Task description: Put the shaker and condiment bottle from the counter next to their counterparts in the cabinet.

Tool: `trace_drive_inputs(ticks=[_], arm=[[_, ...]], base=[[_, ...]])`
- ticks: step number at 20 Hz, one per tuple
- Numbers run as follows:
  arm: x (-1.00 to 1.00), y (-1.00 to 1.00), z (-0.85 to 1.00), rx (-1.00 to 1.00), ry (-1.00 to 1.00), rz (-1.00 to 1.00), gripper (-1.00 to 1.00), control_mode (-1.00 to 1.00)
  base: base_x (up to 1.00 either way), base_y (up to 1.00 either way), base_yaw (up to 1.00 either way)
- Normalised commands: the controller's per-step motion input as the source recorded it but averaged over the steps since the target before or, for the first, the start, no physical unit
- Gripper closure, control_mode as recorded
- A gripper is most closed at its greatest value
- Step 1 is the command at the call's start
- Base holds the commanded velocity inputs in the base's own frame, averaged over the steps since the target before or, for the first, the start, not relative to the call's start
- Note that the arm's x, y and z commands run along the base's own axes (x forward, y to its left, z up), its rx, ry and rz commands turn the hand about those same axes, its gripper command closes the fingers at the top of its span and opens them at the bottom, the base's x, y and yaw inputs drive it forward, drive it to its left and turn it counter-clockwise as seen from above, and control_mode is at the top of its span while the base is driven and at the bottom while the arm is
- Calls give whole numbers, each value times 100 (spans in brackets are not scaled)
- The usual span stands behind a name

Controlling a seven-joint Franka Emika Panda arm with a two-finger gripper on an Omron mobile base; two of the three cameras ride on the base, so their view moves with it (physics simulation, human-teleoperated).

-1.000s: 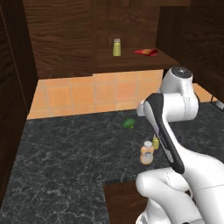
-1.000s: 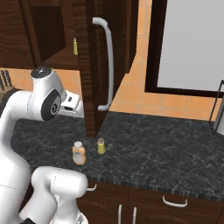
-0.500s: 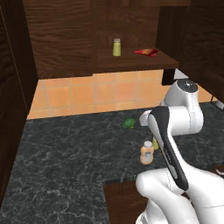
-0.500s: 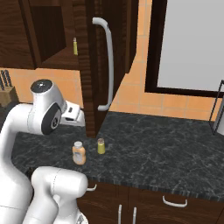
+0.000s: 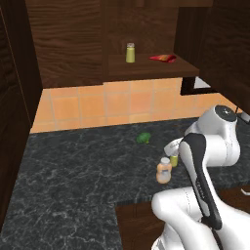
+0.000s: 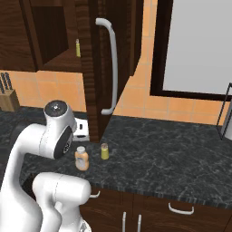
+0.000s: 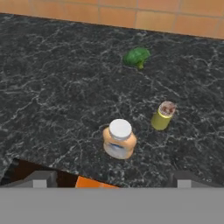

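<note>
The peach condiment bottle (image 7: 119, 139) stands upright on the black counter (image 7: 57, 92), just ahead of my open gripper (image 7: 113, 178) and roughly centred between its wide-apart fingertips (image 7: 41, 177); nothing is held. The yellow-green shaker (image 7: 163, 116) stands close to the bottle's right and slightly farther off. In the base views the bottle (image 5: 164, 170) (image 6: 82, 158) and shaker (image 5: 174, 159) (image 6: 104, 151) sit beside my bent arm. In the cabinet (image 5: 146, 68), the counterpart shaker (image 5: 130, 52) stands on the shelf with the red bottle (image 5: 163, 58) lying to its right.
A green leafy lump (image 5: 143, 138) (image 7: 137, 57) lies on the counter behind the bottle. An open cabinet door with a long pale handle (image 6: 111, 68) hangs above the shaker. A knife block (image 6: 8, 97) stands at the far left. The counter's front edge is right below the gripper.
The arm has folded lower and swung toward the counter's front, bringing the hand down near the bottle and shaker. The bottle, shaker and cabinet items have not moved.
</note>
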Motion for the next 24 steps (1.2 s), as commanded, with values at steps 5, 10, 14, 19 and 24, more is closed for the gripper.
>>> trace_drive_inputs(ticks=[5, 10, 14, 19, 24], arm=[[-1, 2, -21, 0, 0, 7, -100, -100], [0, -1, -34, 0, 0, 15, -100, -100], [0, -9, -35, 0, -5, 20, -100, -100], [2, -6, -37, 0, -7, 20, -100, -100], [16, -7, -34, 0, -8, 20, -100, -100]], base=[[0, 0, 0], [0, 0, 0], [0, 0, 0], [0, 0, 0], [0, 0, 0]])
